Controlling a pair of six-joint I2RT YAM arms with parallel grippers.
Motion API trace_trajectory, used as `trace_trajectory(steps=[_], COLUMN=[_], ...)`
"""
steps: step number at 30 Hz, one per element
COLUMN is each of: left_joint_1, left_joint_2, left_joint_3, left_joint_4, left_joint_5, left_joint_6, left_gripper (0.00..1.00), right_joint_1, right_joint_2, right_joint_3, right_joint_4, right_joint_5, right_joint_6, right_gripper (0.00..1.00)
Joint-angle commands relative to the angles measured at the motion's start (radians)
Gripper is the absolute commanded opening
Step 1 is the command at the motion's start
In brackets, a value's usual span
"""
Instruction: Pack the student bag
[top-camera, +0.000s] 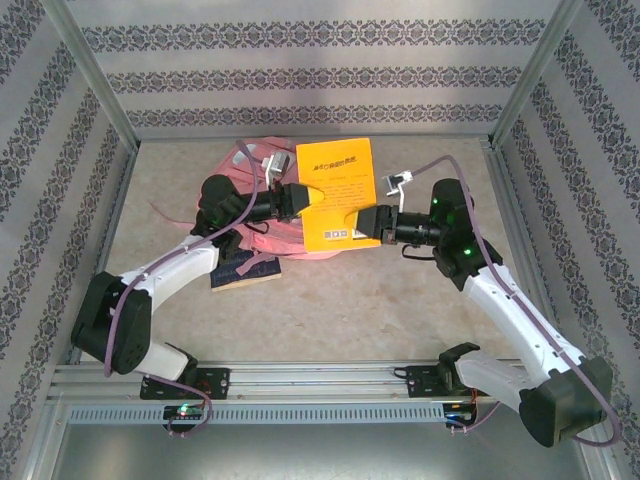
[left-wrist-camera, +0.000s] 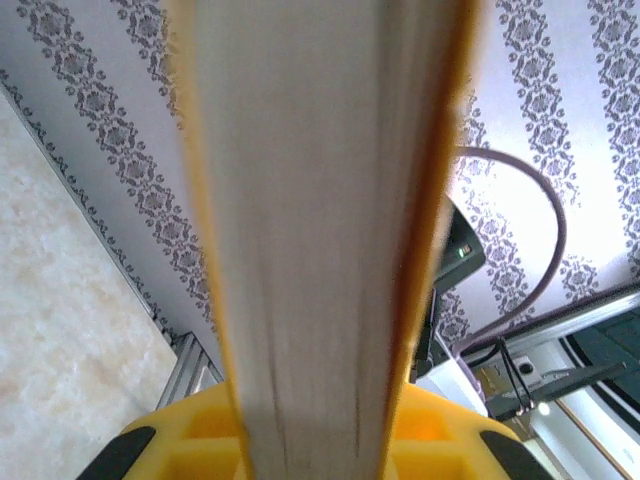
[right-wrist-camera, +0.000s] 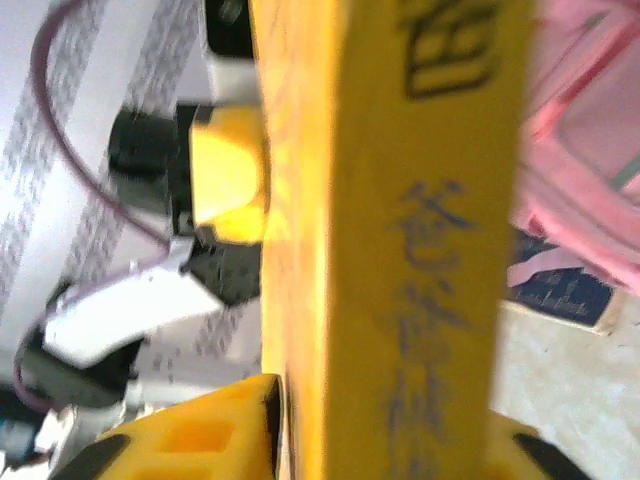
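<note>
Look for the student bag (top-camera: 285, 238) on the far middle of the table (top-camera: 360, 310): pink, lying flat, partly hidden. Directly above the bag hangs a yellow book (top-camera: 335, 190), roughly level, with dark print on cover and spine. On the bag's side of the book, find the left gripper (top-camera: 300, 198) clamped on the edge, with the page block packed between its yellow fingers in the left wrist view. On the book's corner away from the bag, find the right gripper (top-camera: 368, 225) straddling the spine. Cannot tell whether pinching or slack; a thin dark slit runs beside one finger. Probably a transfer between arms ahead of stowing. Keep one firm hold while loosening the other. Keep the book level and clear of the straps, then lead with the spine toward a zip mouth. No open pocket to be made out from here. Just beside the bag's near edge lies a dark blue book (top-camera: 245, 270), flat on the table. Beyond the bag: pale mottled tabletop, grey floral striped wallpaper (top-camera: 320, 75) on three sides, aluminium posts (top-camera: 95, 75).
</note>
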Motion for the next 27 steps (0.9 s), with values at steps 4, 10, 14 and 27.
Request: trace_trajectory(steps=[4,10,14,27], left_joint_1=[0.015,-0.004,-0.043,-0.101], left_joint_2=[-0.003,-0.016,-0.037,-0.053], left_joint_3=[0.121,0.177,0.162,0.168], left_joint_4=[0.036,-0.01,0.006,0.007], left_joint_5=[-0.227,-0.487,-0.642,-0.732], left_joint_6=[0.029,0.035,0.05,0.051], left_gripper=[0.0,0.0,0.0,0.0], right_joint_1=[0.023,0.121,0.167,0.267], right_joint_2=[-0.07,-0.038,0.031,0.201], right_joint_3=[-0.068,-0.114,-0.065,0.052], right_joint_4=[0.27,0.565,0.624,0.686], right_joint_5=[0.392,0.685,0.773,0.922], right_joint_6=[0.066,0.16,0.215,0.313], right_gripper=[0.53,0.62,0.64,0.65])
